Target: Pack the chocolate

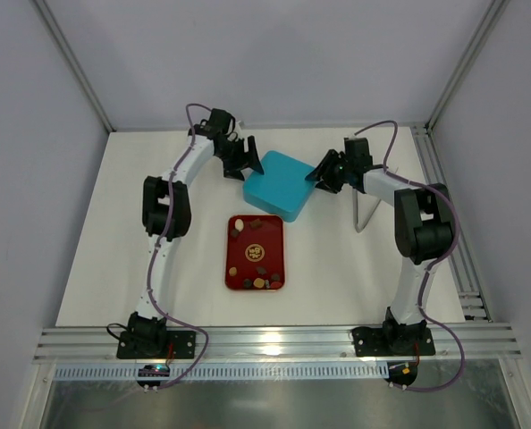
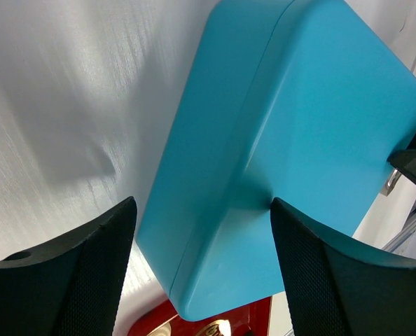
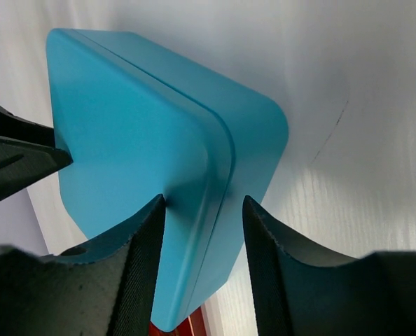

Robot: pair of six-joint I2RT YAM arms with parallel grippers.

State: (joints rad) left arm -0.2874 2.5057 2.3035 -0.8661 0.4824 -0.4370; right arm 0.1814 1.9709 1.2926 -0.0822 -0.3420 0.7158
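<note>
r end effector [image 3: 202, 199] closing on teal box [image 3: 138, 140] rim; l end effector [image 2: 202, 203] wide astride opp corner, grip unclear

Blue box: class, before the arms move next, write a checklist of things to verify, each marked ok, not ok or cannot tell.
1. Left gripper astride one end of the box: ok.
2. Right gripper astride the opposite end: ok.
3. Both grips firm: cannot tell.
4. Lid off: not ok, it is on.
5. Chocolate lying in the tray: ok.
6. Box clear of tray: cannot tell.
</note>
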